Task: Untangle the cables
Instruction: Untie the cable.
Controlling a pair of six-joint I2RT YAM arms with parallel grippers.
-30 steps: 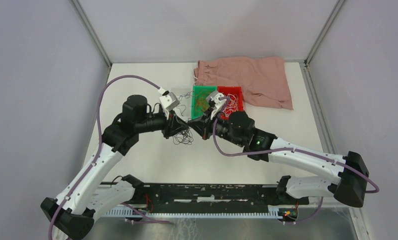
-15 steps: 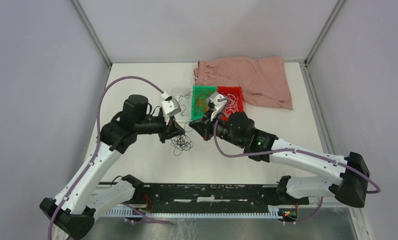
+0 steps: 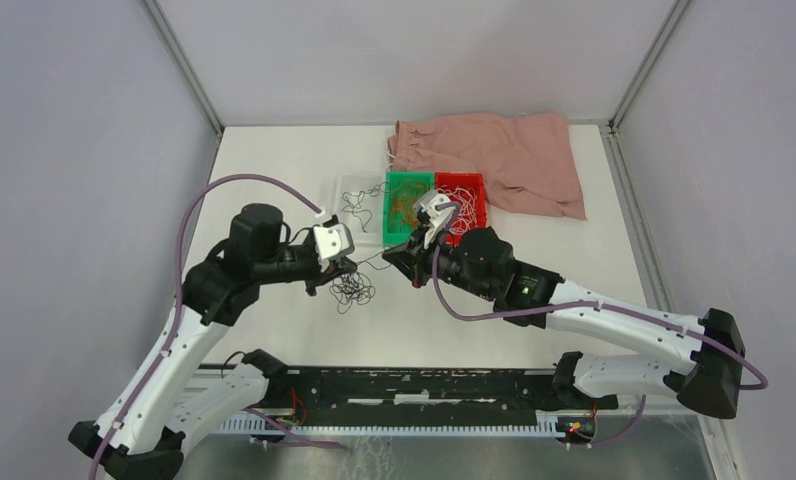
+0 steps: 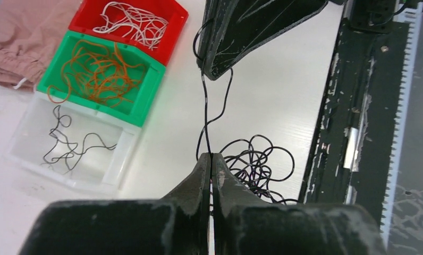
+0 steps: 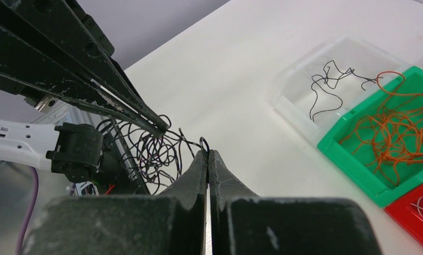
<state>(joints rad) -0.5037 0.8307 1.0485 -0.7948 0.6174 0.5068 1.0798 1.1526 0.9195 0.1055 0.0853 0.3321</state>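
Left gripper (image 4: 211, 158) and right gripper (image 5: 207, 154) both pinch one black strand (image 4: 204, 114); tangle (image 4: 254, 162) hanging from the left. Pull your grippers apart slowly, level; stop if the whole tangle comes with it.

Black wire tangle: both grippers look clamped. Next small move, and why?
Probably ease the right gripper away from the left gripper: both are shut on one black strand running between them, the tangle beside the left one. Parting should draw it free.

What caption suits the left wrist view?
Left gripper and right gripper pinch a black cable stretched between them beside the black tangle, near the clear bin, green bin and red bin.
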